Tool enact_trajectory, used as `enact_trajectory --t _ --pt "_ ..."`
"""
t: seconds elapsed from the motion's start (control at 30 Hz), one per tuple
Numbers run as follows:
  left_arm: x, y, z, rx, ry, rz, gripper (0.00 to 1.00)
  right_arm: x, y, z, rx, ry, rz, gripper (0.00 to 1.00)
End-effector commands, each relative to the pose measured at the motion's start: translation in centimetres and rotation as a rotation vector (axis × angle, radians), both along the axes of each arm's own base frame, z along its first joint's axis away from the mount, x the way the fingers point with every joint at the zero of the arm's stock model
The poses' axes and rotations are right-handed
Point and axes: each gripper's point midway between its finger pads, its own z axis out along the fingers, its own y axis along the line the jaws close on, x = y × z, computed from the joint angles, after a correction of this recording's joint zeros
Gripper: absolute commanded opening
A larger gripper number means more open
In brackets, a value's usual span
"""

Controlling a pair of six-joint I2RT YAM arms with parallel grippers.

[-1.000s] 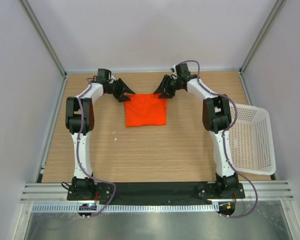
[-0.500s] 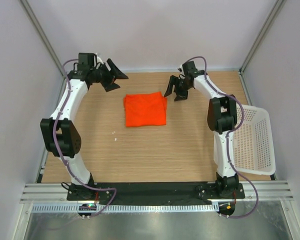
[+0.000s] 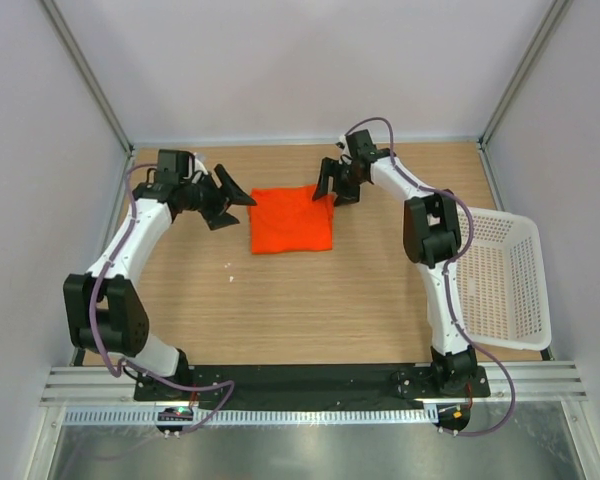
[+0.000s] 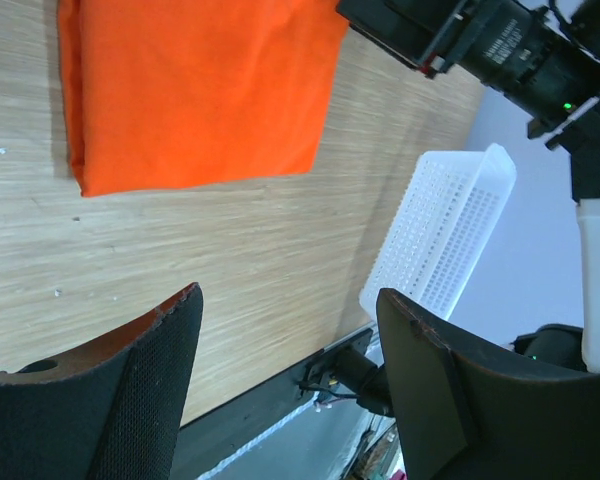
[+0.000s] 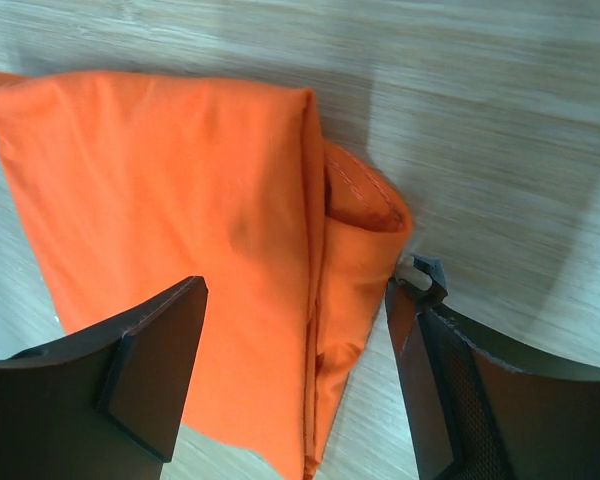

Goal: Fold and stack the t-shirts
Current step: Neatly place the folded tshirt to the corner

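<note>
The orange-red t-shirt [image 3: 291, 219] lies folded into a small rectangle on the wooden table, toward the back. It also shows in the left wrist view [image 4: 195, 85] and the right wrist view [image 5: 190, 250]. My left gripper [image 3: 232, 200] is open and empty, just left of the shirt's far left corner and apart from it. My right gripper [image 3: 332, 185] is open over the shirt's far right corner, its jaws straddling the folded edge [image 5: 355, 240] where a hem sticks out. Whether it touches the fabric is unclear.
A white lattice basket [image 3: 505, 280] stands at the table's right edge, also seen in the left wrist view [image 4: 440, 240]. Grey walls and metal posts close the back and sides. A few small crumbs [image 3: 229, 265] lie on the wood left of the shirt.
My left arm swung from the far left corner up and away from the shirt. My right gripper moved back to the shirt's far right corner.
</note>
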Motion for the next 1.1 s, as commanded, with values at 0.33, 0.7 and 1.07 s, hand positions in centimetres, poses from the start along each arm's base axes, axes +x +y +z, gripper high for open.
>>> enact_trajectory --t 0.33,0.7,1.07 --pt "-3.3 0.1 4.3 -0.014 -0.103 -0.028 0.72 1.2 3.0 -2.3 -0.071 -0.097 0.012 0.43" --pt "-6.5 1.0 2.7 0.015 -0.034 0.007 0.72 4.6 -4.5 2.5 -0.176 -0.164 0.051 0.01" --pt "-12.3 3.3 -4.1 0.165 0.155 0.018 0.7 7.3 -21.2 7.7 -0.417 -0.318 0.109 0.01"
